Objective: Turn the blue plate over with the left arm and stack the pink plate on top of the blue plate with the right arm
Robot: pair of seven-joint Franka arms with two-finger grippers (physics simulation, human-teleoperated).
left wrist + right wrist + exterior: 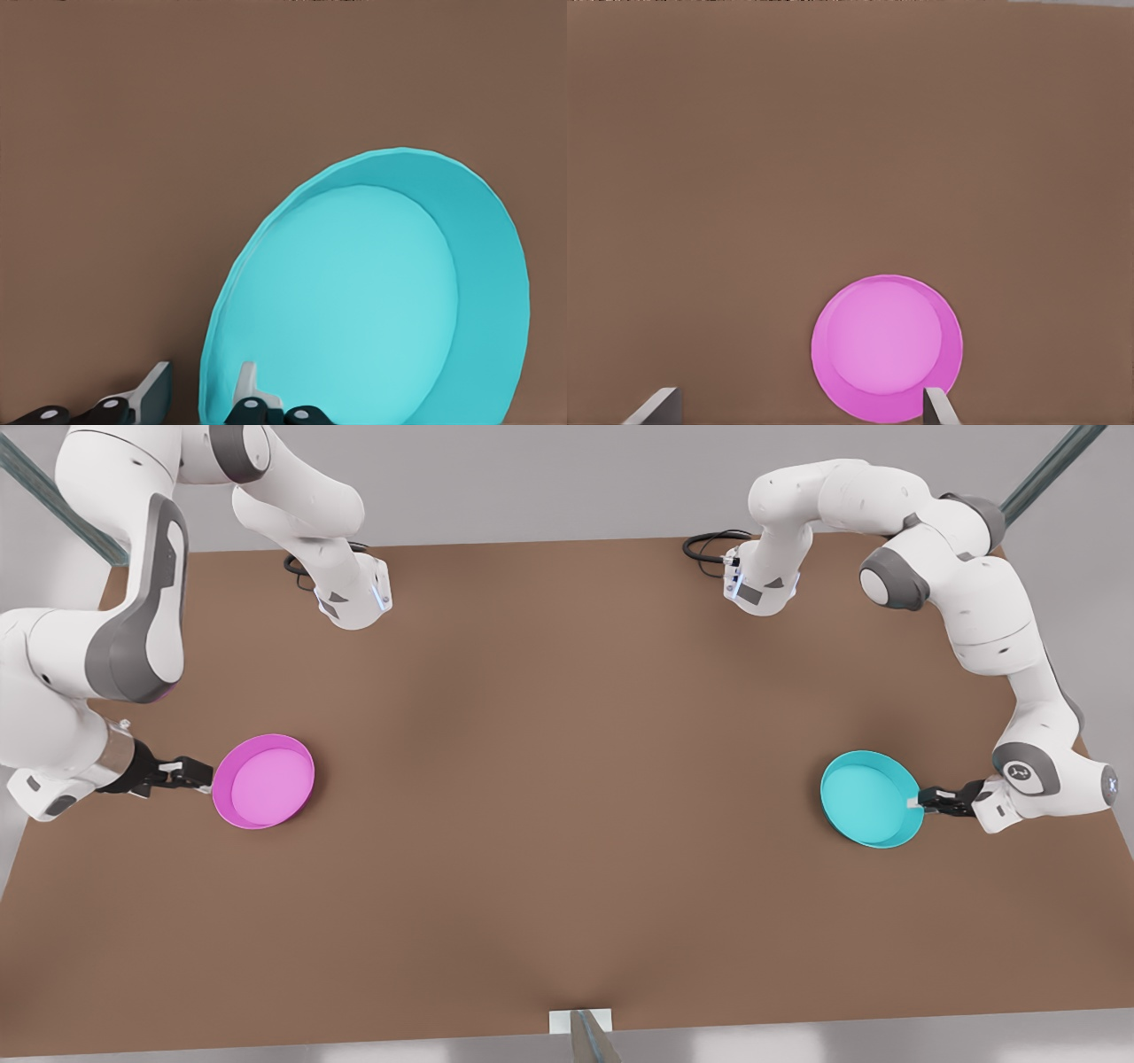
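The brown table (567,797) has 2 plates on it, well apart.

The blue plate (871,798) is on the front view's right. It is tipped up, with its hollow side showing. The left gripper (920,801) is at the plate's edge, at the end of the left arm (992,629). In the left wrist view, the fingers (249,386) are spread, with the rim of the blue plate (372,301) between them. I cannot tell if they press on it.

The pink plate (264,781) is on the front view's left, hollow side up. The right gripper (202,774) is just beside its edge, on the right arm (106,638). In the right wrist view, its fingers (937,407) are wide apart, and the pink plate (886,347) lies past them.
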